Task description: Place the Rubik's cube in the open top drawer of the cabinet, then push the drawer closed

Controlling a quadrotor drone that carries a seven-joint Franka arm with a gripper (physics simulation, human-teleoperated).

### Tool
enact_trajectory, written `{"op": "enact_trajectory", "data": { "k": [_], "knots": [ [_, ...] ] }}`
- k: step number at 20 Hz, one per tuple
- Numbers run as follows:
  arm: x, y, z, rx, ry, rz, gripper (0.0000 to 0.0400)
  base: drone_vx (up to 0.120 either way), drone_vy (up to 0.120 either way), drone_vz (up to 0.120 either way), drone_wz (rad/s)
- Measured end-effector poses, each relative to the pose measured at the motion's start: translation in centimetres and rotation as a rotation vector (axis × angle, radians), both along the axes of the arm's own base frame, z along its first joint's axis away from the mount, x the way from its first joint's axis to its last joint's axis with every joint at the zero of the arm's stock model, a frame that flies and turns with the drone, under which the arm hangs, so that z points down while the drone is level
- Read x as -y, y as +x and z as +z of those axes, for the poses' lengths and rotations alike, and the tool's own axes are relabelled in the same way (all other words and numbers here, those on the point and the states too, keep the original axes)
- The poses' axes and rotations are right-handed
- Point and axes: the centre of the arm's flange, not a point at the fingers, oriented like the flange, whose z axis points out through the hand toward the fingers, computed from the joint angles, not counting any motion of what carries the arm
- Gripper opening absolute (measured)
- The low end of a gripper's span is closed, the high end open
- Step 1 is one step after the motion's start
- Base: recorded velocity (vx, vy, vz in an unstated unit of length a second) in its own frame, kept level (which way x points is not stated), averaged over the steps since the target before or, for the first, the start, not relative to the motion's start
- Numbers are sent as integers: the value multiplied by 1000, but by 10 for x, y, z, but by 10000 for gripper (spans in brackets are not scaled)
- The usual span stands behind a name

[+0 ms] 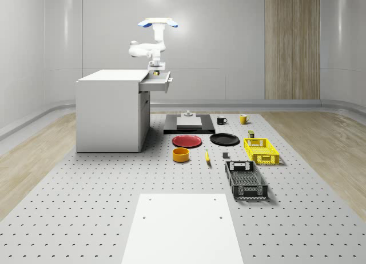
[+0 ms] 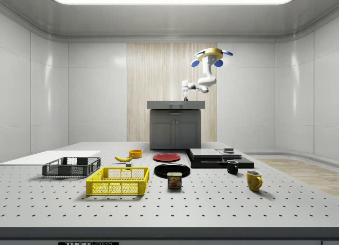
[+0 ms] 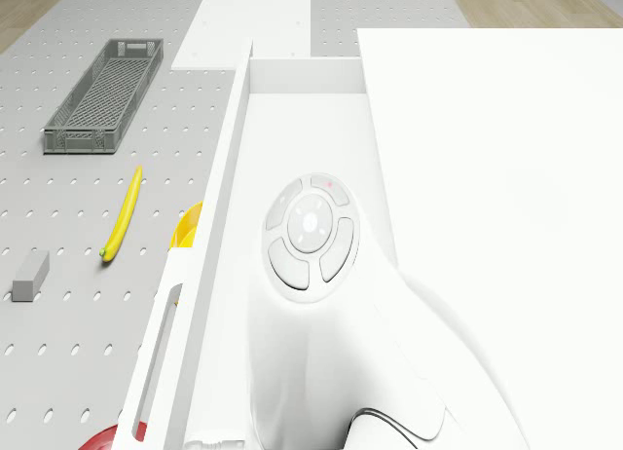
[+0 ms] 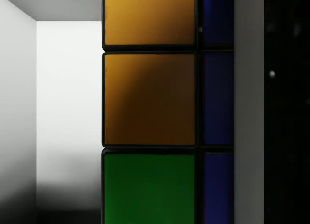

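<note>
The drone [image 1: 157,23] hovers above the white cabinet's [image 1: 111,112] open top drawer [image 1: 159,82]. Its white arm reaches down, and the gripper [image 1: 155,70] hangs just over the drawer, shut on the Rubik's cube [image 1: 155,73]. In the wrist view the cube [image 4: 149,100] is very close, showing orange, green and blue stickers. One grey finger [image 4: 249,107] presses against its blue side, with the drawer's white inside [image 4: 68,112] behind. In the side view the gripper [image 2: 185,96] sits right above the cabinet top [image 2: 176,104]. In the drone view the arm [image 3: 311,236] covers much of the drawer's inside [image 3: 302,119].
On the perforated floor in front of the cabinet lie a red plate [image 1: 187,141], a black plate [image 1: 224,139], an orange bowl [image 1: 180,155], a banana [image 1: 207,156], a yellow crate [image 1: 261,150], a grey crate [image 1: 246,180] and two mugs [image 1: 222,120]. A black platform [image 1: 189,124] stands nearby.
</note>
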Motion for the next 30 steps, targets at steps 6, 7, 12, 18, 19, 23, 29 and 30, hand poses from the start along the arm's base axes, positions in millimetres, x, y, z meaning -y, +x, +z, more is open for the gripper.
{"op": "enact_trajectory", "data": {
  "k": [6,7,12,18,19,23,29,30],
  "knots": [
    [0,0,21,0,0,0,325,0,0,0,0],
    [0,0,23,0,0,0,325,0,0,0,0],
    [1,0,33,-2,1,8,326,0,0,0,0],
    [1,0,34,-2,2,9,382,0,0,0,0],
    [1,0,32,-1,2,8,386,0,0,0,0],
    [0,0,17,-1,1,4,395,0,0,0,0],
    [0,0,-8,0,0,1,399,0,80,0,0],
    [0,0,-11,0,0,1,399,0,120,0,0]
  ]
}}
